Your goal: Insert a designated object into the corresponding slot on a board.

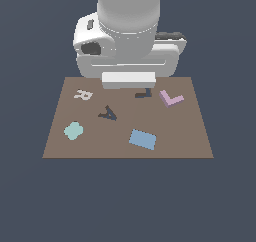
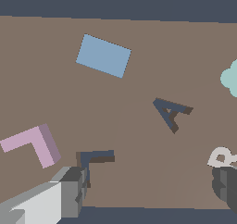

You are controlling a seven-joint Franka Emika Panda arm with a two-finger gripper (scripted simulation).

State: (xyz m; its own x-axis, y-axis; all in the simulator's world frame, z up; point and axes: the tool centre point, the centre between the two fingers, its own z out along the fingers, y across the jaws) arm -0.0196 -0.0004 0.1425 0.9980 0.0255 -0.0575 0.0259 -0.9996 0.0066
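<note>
The board (image 1: pixel 125 146) is a flat matte brown square, no grain or texture on it, just a plain rendered slab on a dark blue-grey floor. The pink L-shaped block (image 1: pixel 171 98) sits loose on the board toward its far side, on the exterior view's right. It's a chunky pale lilac piece with a darker shaded side face, and nothing is touching it. Just beside it, toward the exterior view's left, is the slot (image 1: pixel 144 94), a small dark L-shaped recess with brownish inner walls, partly hidden under the arm.

The gripper (image 2: pixel 148 190) hangs over the far edge of the board with its fingers spread wide apart and nothing between them. One grey blocky finger (image 2: pixel 69 188) is right by the slot, the other is near the white R shape (image 1: pixel 83 94).

Also on the board: a dark A shape (image 1: pixel 108 114) mid-board, a smooth teal rounded blob (image 1: pixel 73 130) near-left, and a flat blue rectangle (image 1: pixel 143 139) near-right, slightly skewed.
</note>
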